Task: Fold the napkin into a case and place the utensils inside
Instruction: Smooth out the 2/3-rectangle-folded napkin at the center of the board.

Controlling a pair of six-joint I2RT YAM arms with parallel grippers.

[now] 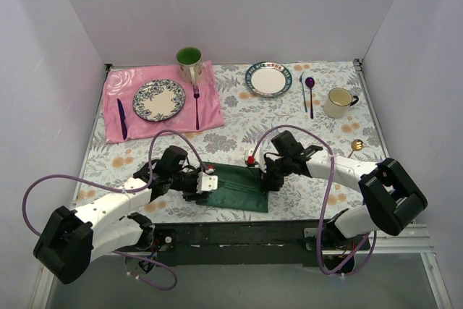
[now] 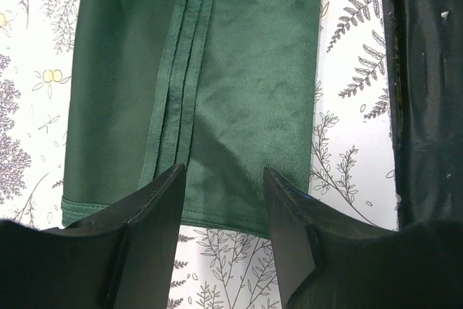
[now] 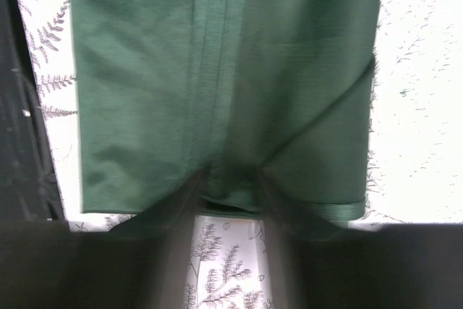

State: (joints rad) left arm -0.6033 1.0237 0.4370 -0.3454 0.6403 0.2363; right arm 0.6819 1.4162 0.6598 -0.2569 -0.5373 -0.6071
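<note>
Top camera is gazing down, high above the napkin (image 1: 235, 187). Both wrist cameras are sharing it, close-up.

Right wrist view: the right pincer (image 3: 230, 173) is a smear, both fingers blurred, so whether they touch the napkin (image 3: 289, 70) can't be told. The cloth runs off the picture at 12 o'clock. From above, its short ends are partly hidden under the left pincer (image 1: 208, 182) and the right one. At 3 o'clock on the bench (image 1: 289, 117) lies a gold-headed utensil (image 1: 356, 146), too small to tell spoon from fork.
</note>
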